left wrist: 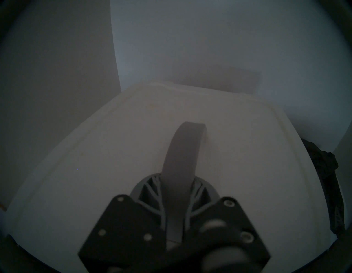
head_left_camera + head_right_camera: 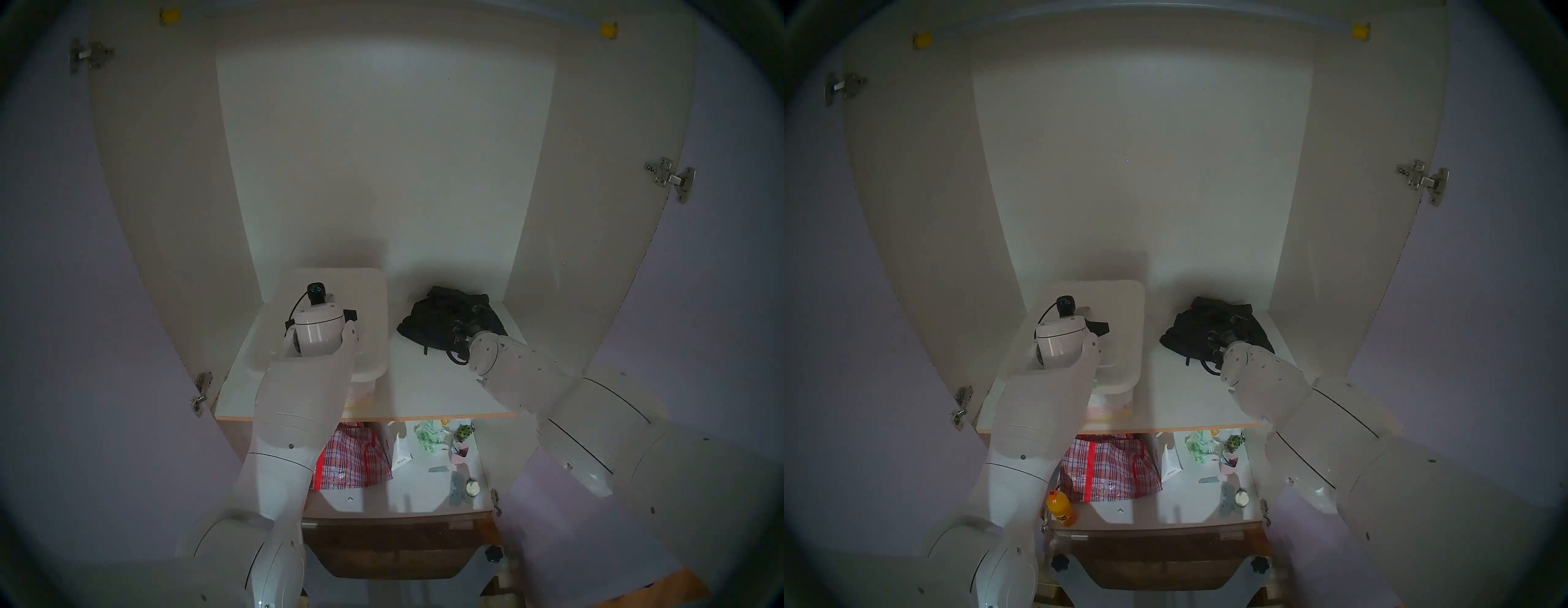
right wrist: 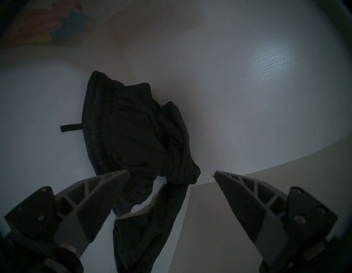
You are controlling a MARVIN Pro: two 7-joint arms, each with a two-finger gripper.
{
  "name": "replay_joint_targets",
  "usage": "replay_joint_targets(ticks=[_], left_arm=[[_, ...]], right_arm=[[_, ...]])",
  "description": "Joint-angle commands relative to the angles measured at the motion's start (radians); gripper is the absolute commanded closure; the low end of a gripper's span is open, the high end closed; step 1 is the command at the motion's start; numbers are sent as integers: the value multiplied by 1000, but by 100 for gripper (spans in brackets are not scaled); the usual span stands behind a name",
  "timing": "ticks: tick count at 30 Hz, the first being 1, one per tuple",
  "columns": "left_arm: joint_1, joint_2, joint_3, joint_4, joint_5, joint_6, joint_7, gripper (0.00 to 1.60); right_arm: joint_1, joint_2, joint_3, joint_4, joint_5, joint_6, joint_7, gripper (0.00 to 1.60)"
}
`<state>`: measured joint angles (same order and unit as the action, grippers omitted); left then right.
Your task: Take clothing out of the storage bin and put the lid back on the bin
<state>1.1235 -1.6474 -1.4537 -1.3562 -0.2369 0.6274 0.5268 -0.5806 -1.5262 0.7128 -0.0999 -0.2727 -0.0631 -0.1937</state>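
On the left of the cupboard shelf, the white lid (image 2: 369,297) lies on top of the clear storage bin (image 2: 360,395); only a strip of the bin's front wall shows beneath it. My left gripper (image 1: 177,179) is shut on the lid's grey strip handle (image 1: 184,148) at its centre. The black clothing (image 2: 441,318) lies crumpled on the shelf to the right of the bin, outside it. Just above the near end of the clothing (image 3: 133,137) hangs my right gripper (image 3: 171,173), open, with nothing between its fingers.
The cupboard's side walls stand close on both sides, with its doors swung open. Below the shelf's front edge (image 2: 382,418), a lower shelf holds a red-and-white checked bag (image 2: 352,458), an orange bottle (image 2: 1059,509) and small items (image 2: 458,450).
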Motion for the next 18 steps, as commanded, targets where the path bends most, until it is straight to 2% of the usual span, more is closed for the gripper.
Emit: replay_joint_targets(ticks=[1,14,15,16,17,18], left_arm=[[-33,-22,15,-15,1,-22,-2,160],[9,-45,38,45,5,-54,25,160],[12,-48,41,48,4,-58,26,149],[13,-50,47,49,7,-61,28,148],[13,-53,51,50,8,-64,31,108],[11,-54,54,48,10,-69,35,61]], right_arm=[[27,-2,2,-15,0,1,-13,0],[27,-2,10,-15,-7,1,-13,0],[27,-2,10,-15,-7,1,-13,0],[27,-2,11,-15,-8,1,-13,0],[27,-2,11,-15,-8,1,-13,0],[27,-2,11,-15,-9,1,-13,0]])
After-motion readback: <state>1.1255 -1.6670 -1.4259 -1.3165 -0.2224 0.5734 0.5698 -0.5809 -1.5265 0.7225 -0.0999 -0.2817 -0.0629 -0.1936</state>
